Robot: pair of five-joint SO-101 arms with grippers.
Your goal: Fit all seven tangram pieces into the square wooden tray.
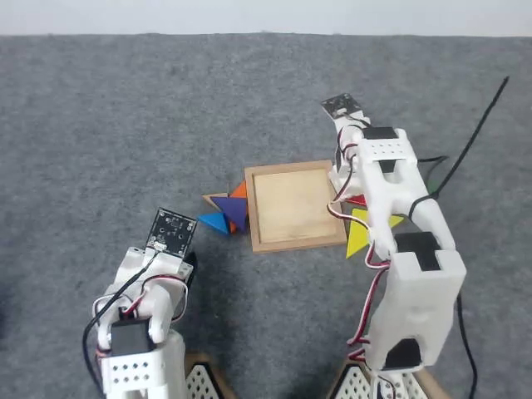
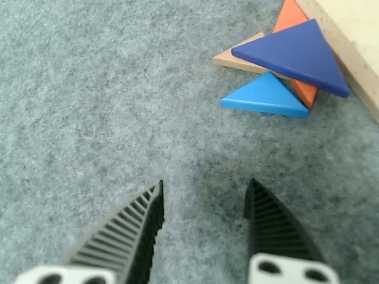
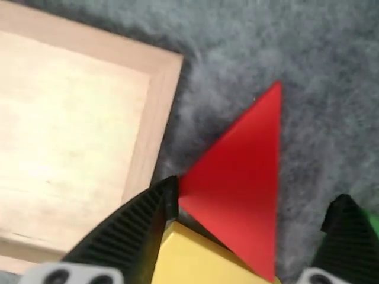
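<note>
- Two grippers logged, right one first: the right gripper point(image 3: 254, 204) is standing wide open and low over the red triangle point(image 3: 237, 177), one finger on each side, gripping nothing.
- Key relation: the red triangle is lying directly between those fingers. Its long edge is running roughly square to the line they would close along. Its square corner is pointing at the tray-side finger point(image 3: 136, 231), which I am reading as touching it or nearly so. I am judging that a close would pinch the piece across its short width.
- Red triangle, condition: glossy, lying on the grey mat point(image 1: 125, 125). It is meeting a yellow piece point(image 3: 189, 260) at one edge, and I cannot tell which is on top. A sliver of a green piece point(image 3: 372, 223) is showing past the other finger.
- Square wooden tray point(image 1: 291, 170): lying just beside the red triangle. Its floor is showing bare wood, so I am counting no piece seated yet.
- Left gripper point(image 2: 204, 228): hanging open over bare mat, holding nothing.
- Ahead of it, against the tray's opposite rim: a dark blue triangle point(image 2: 296, 53) is resting across an orange piece point(image 2: 290, 15) and a tan piece point(image 2: 237, 58), with a light blue triangle point(image 2: 266, 97) beside them.
- Nearer arm: the right for red, yellow and green, the left for the other four.
</note>
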